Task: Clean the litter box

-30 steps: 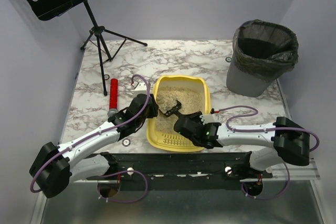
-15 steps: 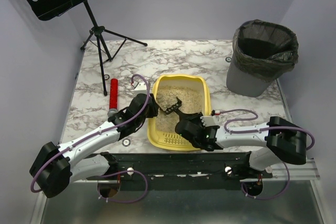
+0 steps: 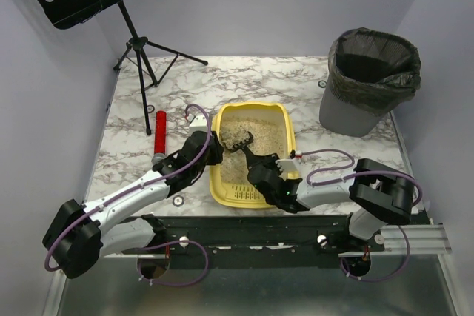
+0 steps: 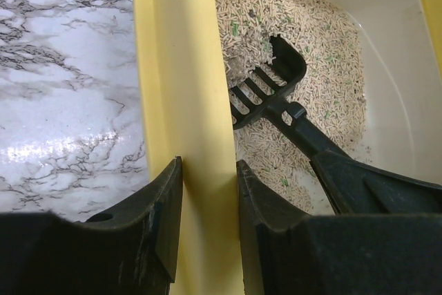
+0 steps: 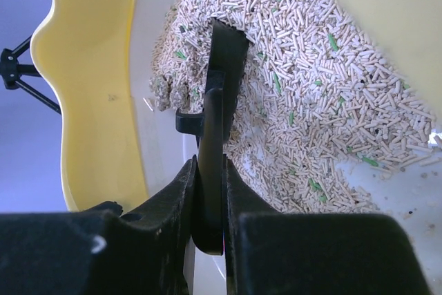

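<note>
Since a second ago the black slotted plastic scoop [image 3: 241, 140] has travelled from the middle of the shallow yellow plastic litter box [image 3: 290, 135] up toward its far left corner, and the right arm has swung in after it.

Left of the litter box a red plastic tube [image 3: 158, 132] lies untouched on the marble-patterned table [image 3: 259, 83]. The left claw [image 4: 204, 170] is pinched on the litter box's left wall, one finger outside and one inside, steadying it. The scoop's head is dug into the beige litter pellets [image 5: 297, 67] close against that same wall. The right claw [image 5: 209, 170] is clamped on the scoop's thin handle.

I'd worry that shoving harder at the wall slides or tilts the litter box against the single pinch, or flicks pellets over the rim. A loaded scoop could also twist on so narrow a grip. The grey bin with a black bag [image 3: 368, 83] stands well to the right of the litter box, so a long carry might scatter pellets.
</note>
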Motion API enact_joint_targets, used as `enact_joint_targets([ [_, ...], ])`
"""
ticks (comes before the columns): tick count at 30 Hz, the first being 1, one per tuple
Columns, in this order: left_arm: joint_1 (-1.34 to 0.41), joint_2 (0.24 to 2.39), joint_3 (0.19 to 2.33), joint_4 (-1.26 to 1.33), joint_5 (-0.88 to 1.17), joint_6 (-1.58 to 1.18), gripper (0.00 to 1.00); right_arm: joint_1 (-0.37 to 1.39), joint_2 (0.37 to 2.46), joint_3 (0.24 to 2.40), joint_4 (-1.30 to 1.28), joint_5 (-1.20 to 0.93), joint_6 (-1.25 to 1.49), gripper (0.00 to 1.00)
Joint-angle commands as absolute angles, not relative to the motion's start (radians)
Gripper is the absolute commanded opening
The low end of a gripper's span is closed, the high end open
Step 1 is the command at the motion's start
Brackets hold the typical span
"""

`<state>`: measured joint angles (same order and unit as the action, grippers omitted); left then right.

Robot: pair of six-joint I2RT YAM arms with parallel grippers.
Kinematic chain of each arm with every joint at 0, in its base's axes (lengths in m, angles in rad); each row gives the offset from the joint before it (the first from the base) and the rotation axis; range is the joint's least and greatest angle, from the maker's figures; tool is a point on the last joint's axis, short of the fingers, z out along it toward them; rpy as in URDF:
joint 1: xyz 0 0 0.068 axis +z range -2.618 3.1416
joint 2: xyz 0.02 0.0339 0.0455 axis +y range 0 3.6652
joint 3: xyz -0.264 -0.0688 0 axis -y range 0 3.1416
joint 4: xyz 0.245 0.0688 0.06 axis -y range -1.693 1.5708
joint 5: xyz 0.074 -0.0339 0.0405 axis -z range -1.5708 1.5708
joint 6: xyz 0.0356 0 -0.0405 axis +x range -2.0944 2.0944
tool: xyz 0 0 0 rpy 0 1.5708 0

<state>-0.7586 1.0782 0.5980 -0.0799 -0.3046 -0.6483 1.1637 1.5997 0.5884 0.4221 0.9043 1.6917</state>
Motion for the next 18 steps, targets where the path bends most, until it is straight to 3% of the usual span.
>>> enact_joint_targets([
  [1, -0.792, 1.111, 0.578, -0.124, -0.081, -0.67, 0.18, 1.154, 1.675, 0.67, 0.457, 0.874, 1.648, 0.0],
  [11, -0.792, 1.134, 0.609, -0.209, -0.19, -0.704, 0.17, 1.14, 1.623, 0.588, 0.636, 0.831, 1.573, 0.0],
  [14, -0.792, 1.149, 0.624, -0.235, -0.219, -0.712, 0.11, 1.14, 1.598, 0.539, 0.776, 0.816, 1.463, 0.0],
  [18, -0.79, 1.14, 0.63, -0.261, -0.252, -0.726, 0.11, 1.14, 1.595, 0.486, 0.966, 0.81, 1.387, 0.0],
])
